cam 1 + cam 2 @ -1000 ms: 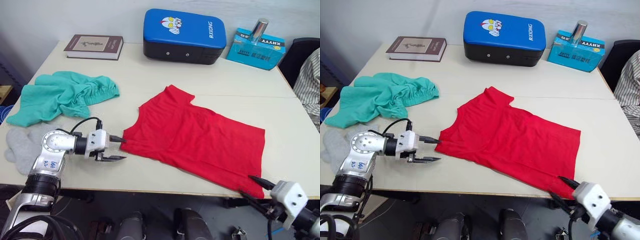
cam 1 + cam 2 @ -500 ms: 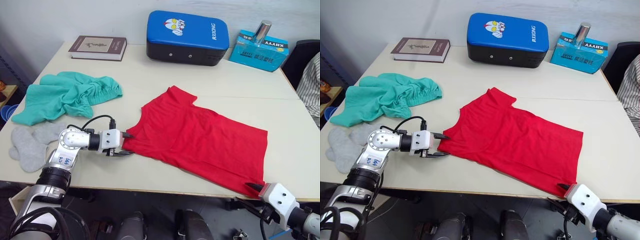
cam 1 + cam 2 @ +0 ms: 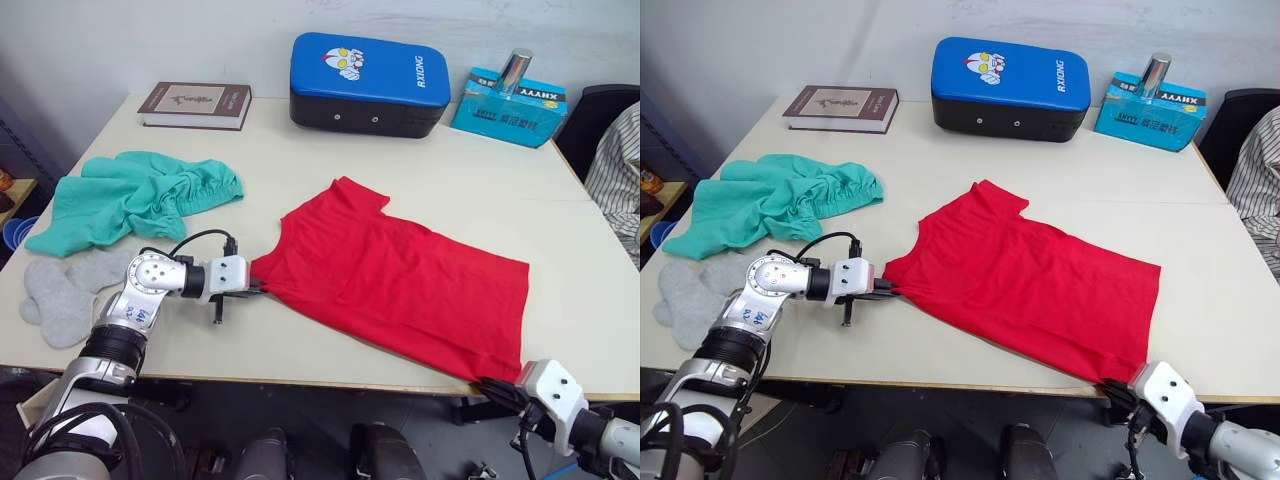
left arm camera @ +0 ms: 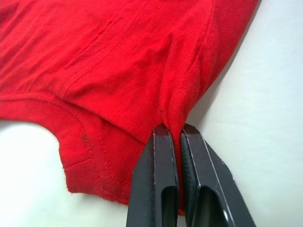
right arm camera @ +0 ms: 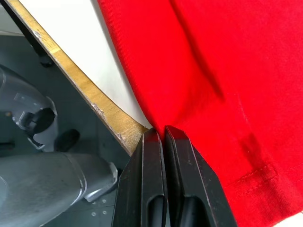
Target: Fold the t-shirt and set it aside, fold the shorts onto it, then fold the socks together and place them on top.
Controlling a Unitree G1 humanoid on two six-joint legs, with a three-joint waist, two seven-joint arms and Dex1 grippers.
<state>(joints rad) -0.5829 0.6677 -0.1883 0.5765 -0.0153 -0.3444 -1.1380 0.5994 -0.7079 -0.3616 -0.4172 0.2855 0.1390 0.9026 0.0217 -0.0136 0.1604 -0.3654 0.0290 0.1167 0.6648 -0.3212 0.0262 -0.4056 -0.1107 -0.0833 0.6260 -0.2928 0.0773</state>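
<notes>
The red t-shirt (image 3: 400, 280) lies spread flat on the middle of the cream table (image 3: 300, 150), running toward the front right. My left gripper (image 3: 255, 288) is shut on the shirt's near left edge; in the left wrist view its fingers (image 4: 161, 170) pinch a ridge of red cloth. At the table's front edge my right gripper (image 3: 490, 385) is shut on the shirt's front right corner (image 5: 199, 94). The teal shorts (image 3: 130, 195) lie bunched at the left. In front of them, near the left edge, rest the grey socks (image 3: 70, 285).
At the back of the table stand a book (image 3: 195, 103), a blue and black pad (image 3: 370, 70), and a teal box (image 3: 508, 103) with a metal can (image 3: 515, 68) on it. A person's striped sleeve (image 3: 615, 180) shows at the right edge.
Both grippers have closed from open. The left one moved right onto the shirt's left edge; the right one moved down to the shirt's front right corner. The camera shifted slightly.
</notes>
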